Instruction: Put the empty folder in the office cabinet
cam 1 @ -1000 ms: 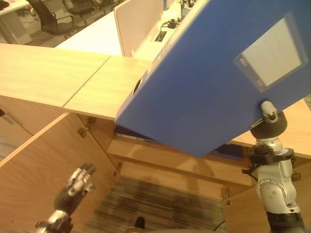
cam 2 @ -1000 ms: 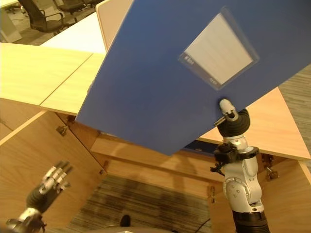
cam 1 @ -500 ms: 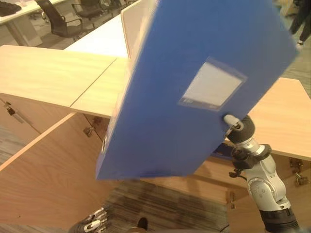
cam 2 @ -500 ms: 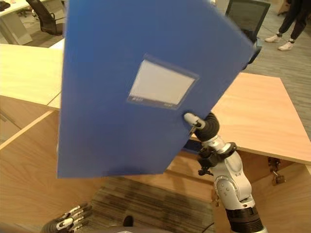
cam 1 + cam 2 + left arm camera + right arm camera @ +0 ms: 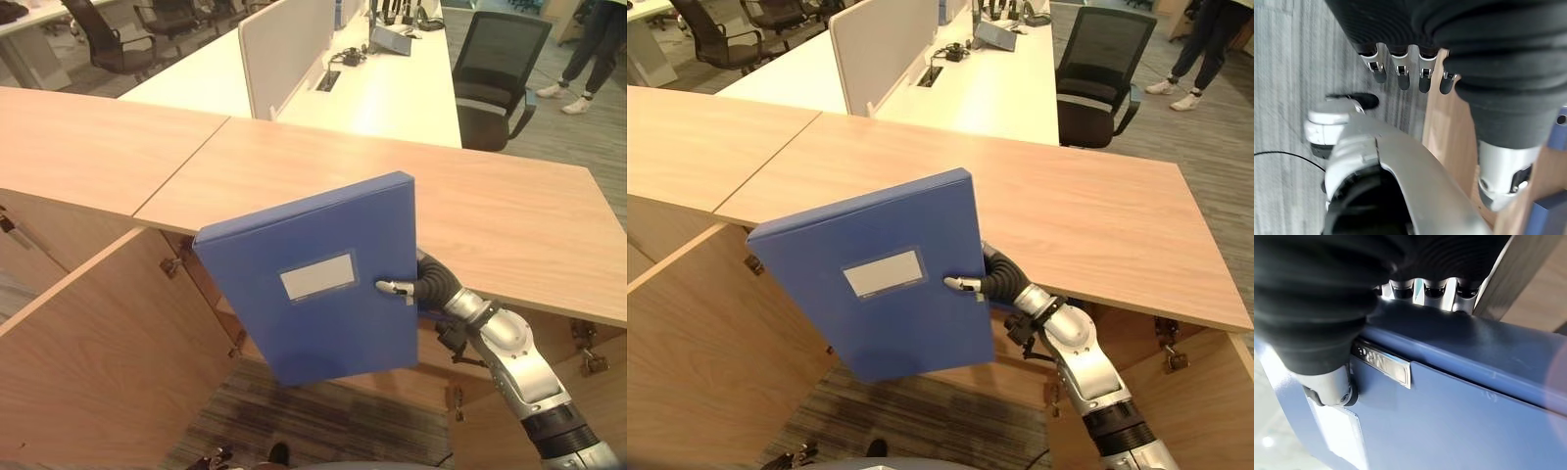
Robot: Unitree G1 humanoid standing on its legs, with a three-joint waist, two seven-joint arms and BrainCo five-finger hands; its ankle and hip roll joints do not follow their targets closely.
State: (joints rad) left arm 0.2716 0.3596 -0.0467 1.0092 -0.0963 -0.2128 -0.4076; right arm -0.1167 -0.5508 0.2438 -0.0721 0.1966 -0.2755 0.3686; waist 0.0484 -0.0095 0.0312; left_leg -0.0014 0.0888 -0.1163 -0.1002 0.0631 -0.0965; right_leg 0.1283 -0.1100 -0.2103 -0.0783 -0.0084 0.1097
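Note:
A blue folder [image 5: 323, 284] with a white label pocket hangs tilted in front of the open office cabinet, its upper part above the wooden countertop's front edge. My right hand [image 5: 428, 284] is shut on the folder's right edge, thumb on the front face and fingers curled behind. The right wrist view shows that hand [image 5: 1312, 308] clamped over the folder [image 5: 1474, 406]. My left hand [image 5: 1400, 73] hangs low with straight fingers and holds nothing; its fingertips peek in at the bottom edge [image 5: 211, 458]. The folder hides most of the cabinet's inside.
The cabinet's left door [image 5: 98, 343] stands swung open toward me; the hinges of the right door [image 5: 588, 357] show at the right. Striped carpet [image 5: 323, 421] lies below. Behind the counter are white desks [image 5: 392, 88] with a divider, office chairs [image 5: 495, 59] and a person's legs [image 5: 598, 39].
The folder has swung down and away from the camera, from filling the view to hanging in front of the cabinet opening. My left hand has dropped to the bottom edge.

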